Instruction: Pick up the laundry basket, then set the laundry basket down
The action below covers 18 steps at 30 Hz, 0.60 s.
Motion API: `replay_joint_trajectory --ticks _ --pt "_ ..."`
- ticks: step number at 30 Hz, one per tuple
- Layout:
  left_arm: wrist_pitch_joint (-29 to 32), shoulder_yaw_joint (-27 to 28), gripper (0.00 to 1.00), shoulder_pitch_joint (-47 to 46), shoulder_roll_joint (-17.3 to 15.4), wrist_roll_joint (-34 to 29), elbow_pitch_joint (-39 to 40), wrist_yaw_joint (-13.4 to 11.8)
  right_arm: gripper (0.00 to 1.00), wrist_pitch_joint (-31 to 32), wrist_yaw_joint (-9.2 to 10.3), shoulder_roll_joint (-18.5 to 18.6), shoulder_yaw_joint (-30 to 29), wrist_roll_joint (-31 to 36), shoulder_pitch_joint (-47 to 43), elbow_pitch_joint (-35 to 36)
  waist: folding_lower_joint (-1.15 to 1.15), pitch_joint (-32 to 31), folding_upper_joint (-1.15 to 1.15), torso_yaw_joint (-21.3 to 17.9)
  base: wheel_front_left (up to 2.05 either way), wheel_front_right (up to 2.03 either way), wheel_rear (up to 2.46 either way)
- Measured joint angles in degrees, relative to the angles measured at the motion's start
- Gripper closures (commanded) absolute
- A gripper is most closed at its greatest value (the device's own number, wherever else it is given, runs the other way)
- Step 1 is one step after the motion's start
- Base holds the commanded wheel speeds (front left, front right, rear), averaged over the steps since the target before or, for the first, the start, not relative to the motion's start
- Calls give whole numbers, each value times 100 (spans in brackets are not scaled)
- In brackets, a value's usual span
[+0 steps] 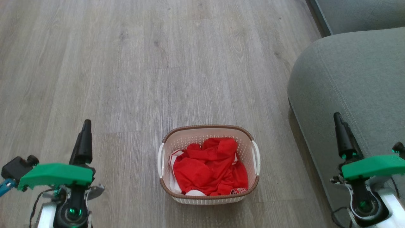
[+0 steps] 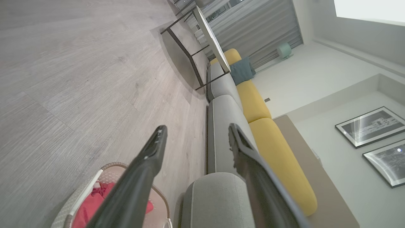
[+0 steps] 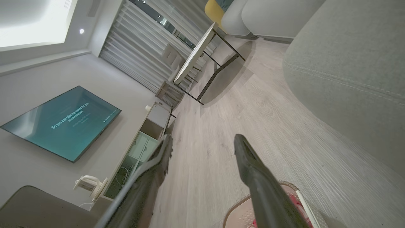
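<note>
Left gripper: we are holding our left gripper (image 1: 86, 125) low at the left of the head view, well apart from the basket, with its dark fingers pointing forward over the floor.
Left jaws: in the left wrist view they are standing wide apart with nothing between them, and we are looking along them at the grey sofa and its yellow back cushions (image 2: 275, 148).
Floor: pale wood-look planks (image 1: 158, 63) are running across the whole area in front of us.
Laundry basket: the cream perforated laundry basket (image 1: 205, 127) is sitting upright on the floor between our two grippers, low in the middle of the head view, and neither gripper is touching it.
Rim and handles: a brown woven-look band is ringing the top, and a white handle is showing on each short side, the left one (image 1: 161, 160) and the right one (image 1: 256, 157).
Contents: crumpled red clothes (image 1: 208, 166) with some white trim are lying inside, below the rim.
Sofa: a grey sofa arm (image 1: 348, 79) is rising just to the right of the basket, with a strip of floor between them.
Right gripper: we are holding our right gripper (image 1: 338, 117) low at the right, in front of the sofa arm.
Right jaws: in the right wrist view they are standing wide apart and empty, with the basket rim (image 3: 284, 183) showing beside the right finger.
Room beyond: a wall television (image 3: 60, 122) and a thin-legged table (image 3: 196, 53) are showing past those fingers.
</note>
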State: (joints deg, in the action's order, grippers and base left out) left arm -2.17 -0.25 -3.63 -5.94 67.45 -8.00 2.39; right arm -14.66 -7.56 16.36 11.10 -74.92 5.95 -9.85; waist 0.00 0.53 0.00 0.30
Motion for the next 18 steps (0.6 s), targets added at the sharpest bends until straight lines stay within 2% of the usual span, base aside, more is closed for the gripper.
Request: replay_joint_trajectory --ticks 18 --pt "-303 -307 0 -15 -156 -1862 203 -98 0 4 0 -299 -404 2250 99 20 0 4 0 60 0 0 0"
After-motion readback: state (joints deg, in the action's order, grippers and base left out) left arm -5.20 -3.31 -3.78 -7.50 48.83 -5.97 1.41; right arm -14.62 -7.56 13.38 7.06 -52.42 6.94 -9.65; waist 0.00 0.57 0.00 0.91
